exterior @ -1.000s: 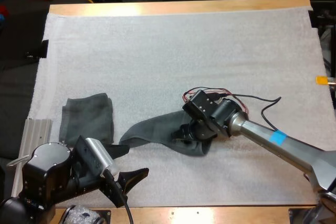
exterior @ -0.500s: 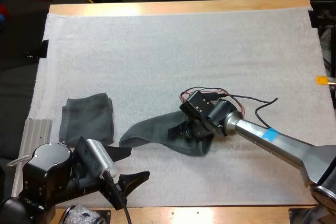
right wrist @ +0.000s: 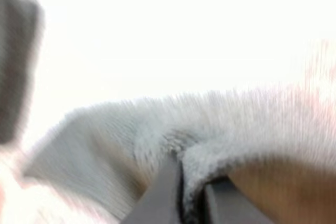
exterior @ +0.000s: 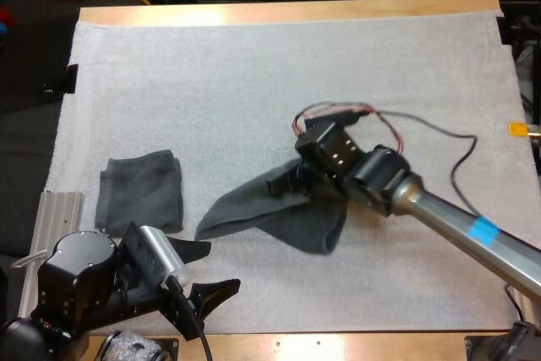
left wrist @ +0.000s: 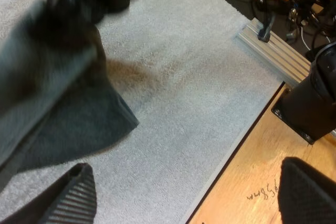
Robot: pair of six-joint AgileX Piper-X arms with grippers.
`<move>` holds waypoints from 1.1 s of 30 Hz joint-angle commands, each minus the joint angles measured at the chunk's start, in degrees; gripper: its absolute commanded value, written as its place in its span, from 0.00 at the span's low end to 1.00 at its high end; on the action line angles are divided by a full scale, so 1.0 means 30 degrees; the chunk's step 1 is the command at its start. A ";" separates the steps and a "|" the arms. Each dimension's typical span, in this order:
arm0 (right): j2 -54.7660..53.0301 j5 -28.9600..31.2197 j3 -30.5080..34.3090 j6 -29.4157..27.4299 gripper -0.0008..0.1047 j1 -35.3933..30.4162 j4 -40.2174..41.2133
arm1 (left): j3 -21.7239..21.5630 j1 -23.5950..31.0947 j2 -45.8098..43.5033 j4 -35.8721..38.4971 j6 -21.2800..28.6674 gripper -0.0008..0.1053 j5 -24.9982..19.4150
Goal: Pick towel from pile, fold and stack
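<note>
A crumpled dark grey-green towel lies mid-mat, and its upper edge is lifted. My right gripper is shut on that edge, with the cloth pinched between its fingers. The towel bunches around those fingers. A folded towel rests flat at the left of the mat. My left gripper stands open near the mat's front edge, its fingertips wide apart and holding nothing. A corner of the crumpled towel hangs just beyond them, with the right gripper above it.
An aluminium rail lies along the mat's left edge. The bare wooden table edge runs close to my left gripper. White mat stretches open across the far half.
My right gripper has shut on the crumpled towel and risen slightly toward the far side, pulling the cloth up. The left arm has stayed put.
</note>
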 commanded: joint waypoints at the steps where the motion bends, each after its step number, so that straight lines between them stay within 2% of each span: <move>1: -0.0642 0.0517 -0.0713 -0.0507 0.01 -0.0080 -0.0128 | -0.0081 -0.0064 -0.0065 -0.0080 -0.0177 0.66 0.0147; 10: -0.1660 0.0660 -0.4643 -0.0857 0.01 -0.1038 -0.0128 | -0.0081 -0.0064 -0.0065 -0.0080 -0.0177 0.66 0.0147; 15: -0.1659 0.0619 -0.5249 -0.0857 0.01 -0.1135 0.0007 | -0.0081 -0.0064 -0.0065 -0.0080 -0.0177 0.66 0.0147; 20: -0.1659 0.0619 -0.5240 -0.0857 0.01 -0.1101 0.1866 | -0.0081 -0.0064 -0.0065 -0.0080 -0.0177 0.66 0.0147; 23: -0.1659 -0.0292 -0.5240 -0.0857 0.01 -0.0958 0.4130 | -0.0081 -0.0064 -0.0065 -0.0080 -0.0177 0.66 0.0147; 26: -0.1659 -0.0379 -0.4926 -0.0857 0.01 -0.0698 0.6395 | -0.0081 -0.0064 -0.0065 -0.0080 -0.0047 0.66 0.0147; 29: -0.1659 -0.0578 -0.3805 -0.0857 0.01 -0.0526 0.7463 | -0.0081 -0.0064 -0.0065 -0.0114 -0.0002 0.66 0.0147; 33: -0.1659 -0.3138 -0.1272 -0.0857 0.01 -0.0352 0.7164 | -0.0081 -0.0064 -0.0065 -0.0115 0.0204 0.66 0.0147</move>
